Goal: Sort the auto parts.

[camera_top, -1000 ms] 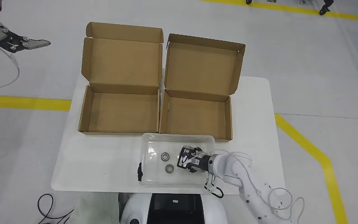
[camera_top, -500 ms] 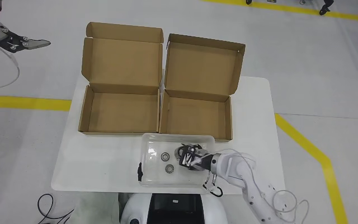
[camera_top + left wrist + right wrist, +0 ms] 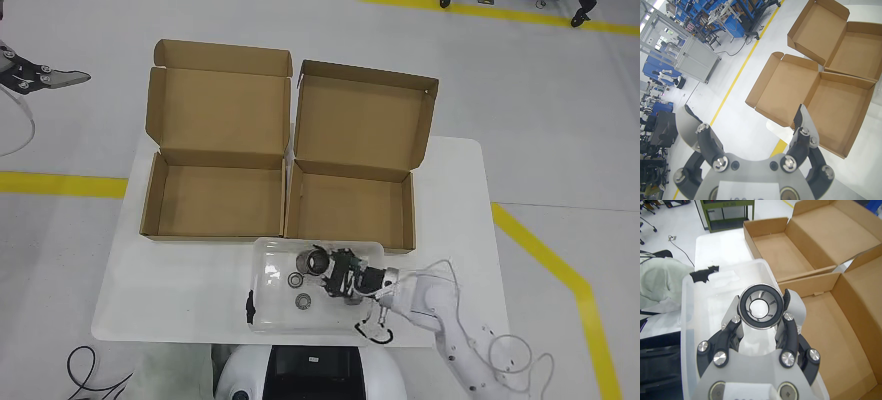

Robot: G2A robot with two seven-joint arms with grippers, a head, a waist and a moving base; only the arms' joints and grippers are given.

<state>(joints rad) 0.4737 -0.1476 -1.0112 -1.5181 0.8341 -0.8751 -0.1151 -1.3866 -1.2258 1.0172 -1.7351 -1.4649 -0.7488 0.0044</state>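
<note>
A clear plastic bin (image 3: 268, 318) stands at the table's front edge with two small ring bearings (image 3: 296, 280) (image 3: 303, 299) on its floor. My right gripper (image 3: 330, 268) hovers over the bin, shut on a larger cylindrical bearing (image 3: 317, 262). In the right wrist view the bearing (image 3: 761, 308) has a black rim and a hollow steel bore and sits clamped in that gripper (image 3: 762, 296) above the bin (image 3: 685, 313). My left gripper (image 3: 70, 75) hangs off the table at the far left, over the floor. In its own view the left gripper (image 3: 743, 108) is open with nothing in it.
Two open, bare cardboard boxes sit side by side behind the bin: the left box (image 3: 212, 200) (image 3: 787, 251) (image 3: 829, 106) and the right box (image 3: 350, 210) (image 3: 838, 332). Their lids stand up at the back. A black clip (image 3: 249, 305) sticks out from the bin's left wall.
My right gripper has risen from the bin floor with the large bearing and shifted a little left and toward the boxes. The left arm has not moved.
</note>
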